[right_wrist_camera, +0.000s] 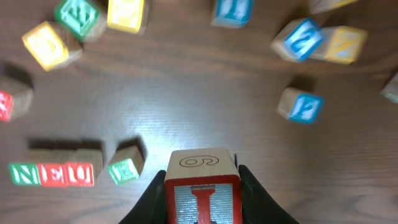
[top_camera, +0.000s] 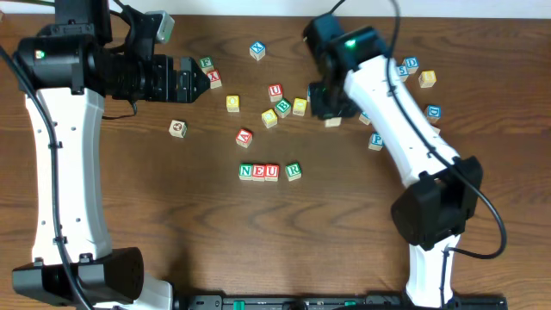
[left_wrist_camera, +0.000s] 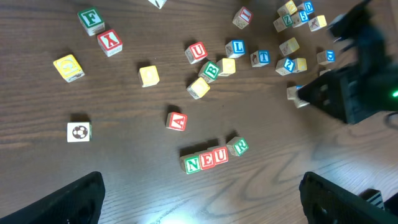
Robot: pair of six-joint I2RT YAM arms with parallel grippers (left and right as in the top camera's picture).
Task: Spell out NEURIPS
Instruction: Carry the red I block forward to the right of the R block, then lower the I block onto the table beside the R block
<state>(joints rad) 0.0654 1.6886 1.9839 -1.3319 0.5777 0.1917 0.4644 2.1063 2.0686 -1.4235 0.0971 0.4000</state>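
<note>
It looks like a robotics lab bench. A plain wood-grain table (top_camera: 172, 237) carries a white-and-black robot arm (top_camera: 65, 172) based at the near left and a second arm (top_camera: 405, 129) at the near right. Black cables (top_camera: 497, 215) trail loose, and alphabet cubes (top_camera: 269, 118) lie scattered towards the far side.

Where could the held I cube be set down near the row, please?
Bare wood for the I cube lies right of the R cube, up to the right arm, and all along below the N-E-U row. Left of the row is free too, toward the soccer-ball cube. Above the row it is crowded: the A cube and the cluster behind it.
</note>
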